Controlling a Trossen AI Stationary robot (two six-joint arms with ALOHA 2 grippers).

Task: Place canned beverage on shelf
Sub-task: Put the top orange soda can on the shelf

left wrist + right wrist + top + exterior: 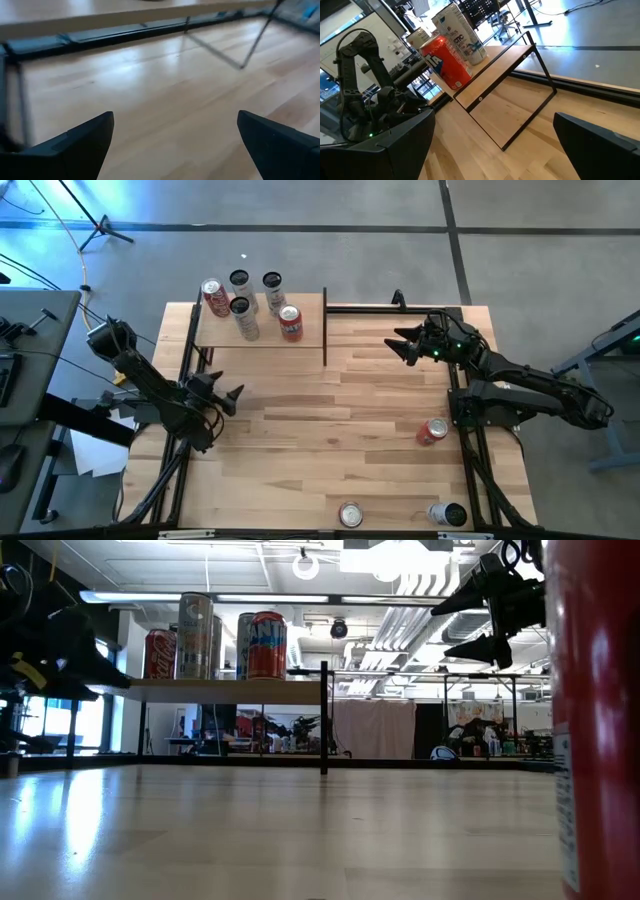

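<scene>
The shelf, a pale board on thin black posts, stands at the table's far left and bears several upright cans, among them a red one and an orange one. A red can stands upright on the tabletop at the right. Another red can stands near the front edge, and beside it a silver can stands upright. My left gripper hovers open at the left, near the shelf. My right gripper is open and raised at the far right, pointing toward the shelf.
Black frame rails run along the table's left edge and right edge. A black post marks the shelf's right end. The planks between the two grippers are bare. In the low view a red can stands very close at the right.
</scene>
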